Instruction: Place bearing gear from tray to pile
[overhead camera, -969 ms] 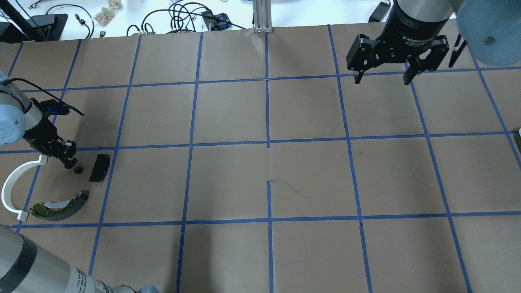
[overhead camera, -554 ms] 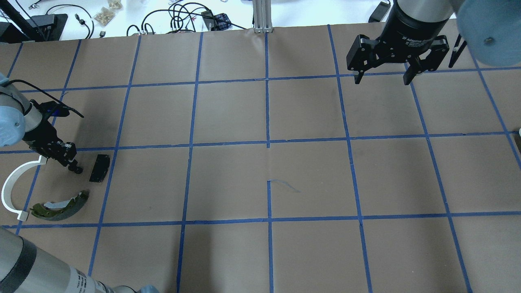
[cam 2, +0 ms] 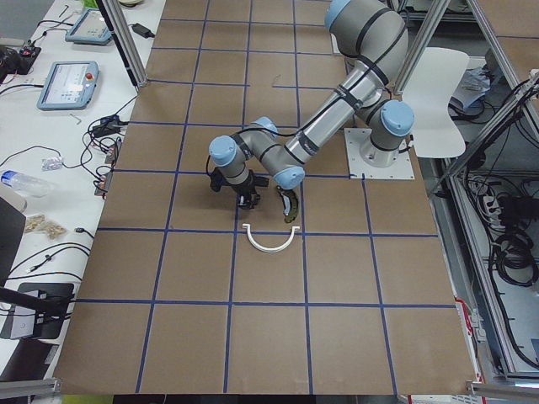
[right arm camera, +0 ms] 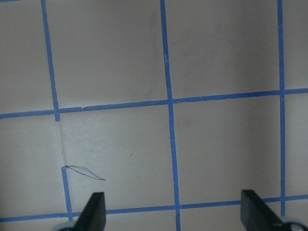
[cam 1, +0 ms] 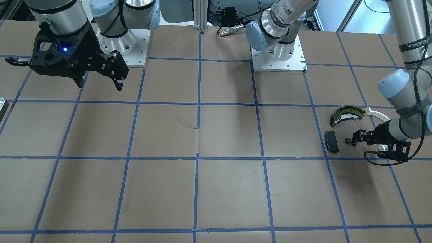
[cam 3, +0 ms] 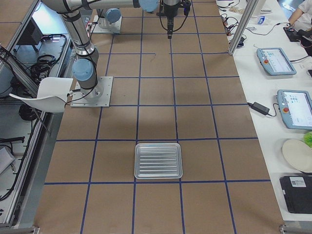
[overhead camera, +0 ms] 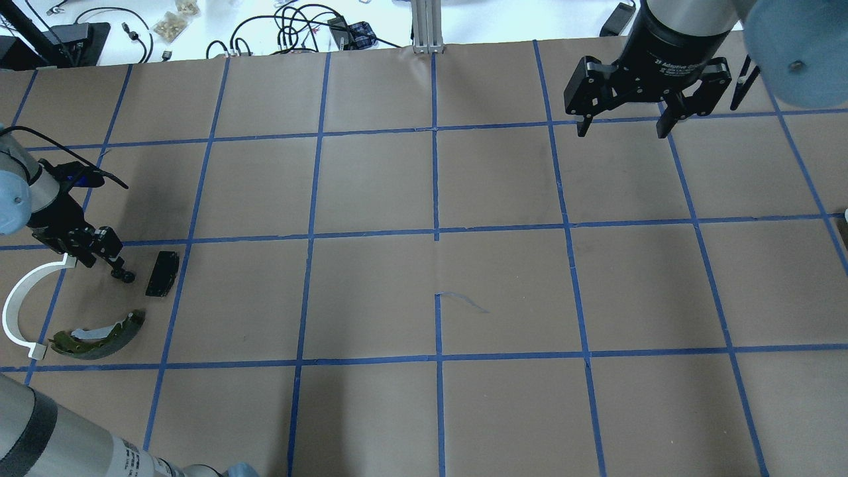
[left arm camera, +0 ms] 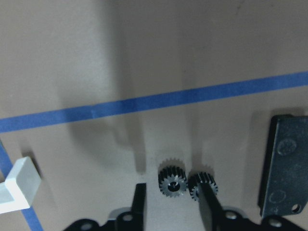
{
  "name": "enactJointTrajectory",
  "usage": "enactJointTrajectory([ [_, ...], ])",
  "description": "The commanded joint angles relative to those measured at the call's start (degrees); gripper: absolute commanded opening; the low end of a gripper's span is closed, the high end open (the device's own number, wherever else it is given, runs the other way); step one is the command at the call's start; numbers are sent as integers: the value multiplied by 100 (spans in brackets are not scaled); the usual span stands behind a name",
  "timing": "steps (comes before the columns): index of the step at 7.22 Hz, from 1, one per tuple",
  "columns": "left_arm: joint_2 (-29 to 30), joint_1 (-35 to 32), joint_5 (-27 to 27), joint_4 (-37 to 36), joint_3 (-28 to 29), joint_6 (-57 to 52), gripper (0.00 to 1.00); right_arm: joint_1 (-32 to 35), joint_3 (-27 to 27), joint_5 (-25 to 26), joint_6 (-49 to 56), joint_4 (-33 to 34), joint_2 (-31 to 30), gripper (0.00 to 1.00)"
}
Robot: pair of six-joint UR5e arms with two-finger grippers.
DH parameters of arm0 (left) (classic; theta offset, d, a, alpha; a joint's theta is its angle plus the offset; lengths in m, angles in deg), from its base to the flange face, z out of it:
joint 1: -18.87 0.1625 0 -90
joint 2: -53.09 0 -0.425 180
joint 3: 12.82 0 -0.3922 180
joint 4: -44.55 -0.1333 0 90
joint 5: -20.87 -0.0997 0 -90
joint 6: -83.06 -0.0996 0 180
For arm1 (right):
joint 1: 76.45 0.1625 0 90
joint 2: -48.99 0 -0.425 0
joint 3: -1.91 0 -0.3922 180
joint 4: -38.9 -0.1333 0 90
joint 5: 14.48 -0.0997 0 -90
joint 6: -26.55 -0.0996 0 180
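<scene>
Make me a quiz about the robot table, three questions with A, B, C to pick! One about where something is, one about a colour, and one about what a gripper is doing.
1. Where is the small gear?
A. on a plate
B. beside the dark pad
C. in a cup

2. What colour is the long curved strip?
A. white
B. red
C. green

3. The right gripper is:
A. shut on the gear
B. shut on the pad
C. open and empty

Answers:
1 B: the left wrist view shows the gear lying just next to the pad.
2 A: the strip looks plain white from overhead.
3 C: its fingers stand wide apart with nothing between them.
</scene>
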Motion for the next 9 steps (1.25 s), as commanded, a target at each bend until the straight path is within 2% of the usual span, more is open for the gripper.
enactJointTrajectory([
  [1,-2,-121,103,661,726,206,100,0,0,0,0,0,0,100],
  [2,-97,-452,200,1310,1226,677,100,0,0,0,0,0,0,100],
  [4,-334,-1330,279,1999,1914,1564,100,0,9,0,9,0,0,100],
  [5,-510,-1639,306,2124,2134,2214,100,0,9,0,0,0,9,100],
  [9,-1354,-2562,394,2687,2172,3501,100,-9,9,0,18,0,9,100],
])
